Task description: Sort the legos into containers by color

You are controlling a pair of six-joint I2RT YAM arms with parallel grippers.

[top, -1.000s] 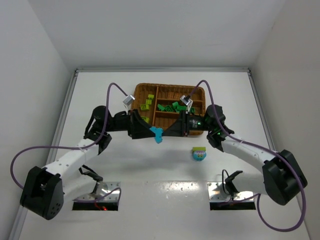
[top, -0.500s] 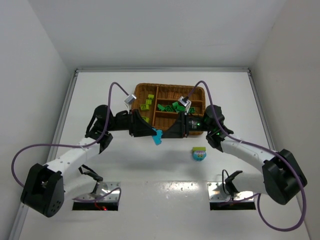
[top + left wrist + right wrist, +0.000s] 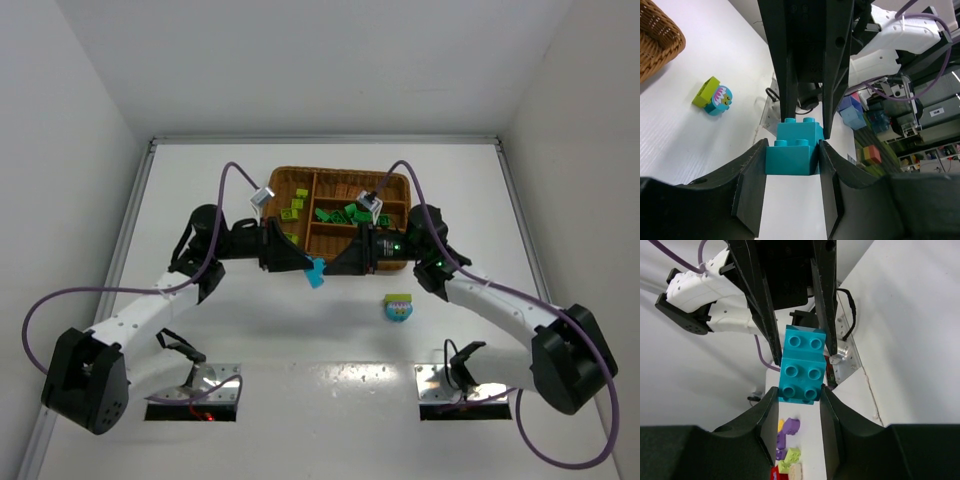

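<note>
Clamping one cyan lego stack from opposite sides are the left claw and right claw.

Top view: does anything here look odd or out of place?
Two things. The left pincer and right pincer are both shut on the same cyan brick stack, from opposite ends, just in front of the wicker tray. Also, a lime-and-cyan face piece lies alone on the table, outside the tray.
</note>
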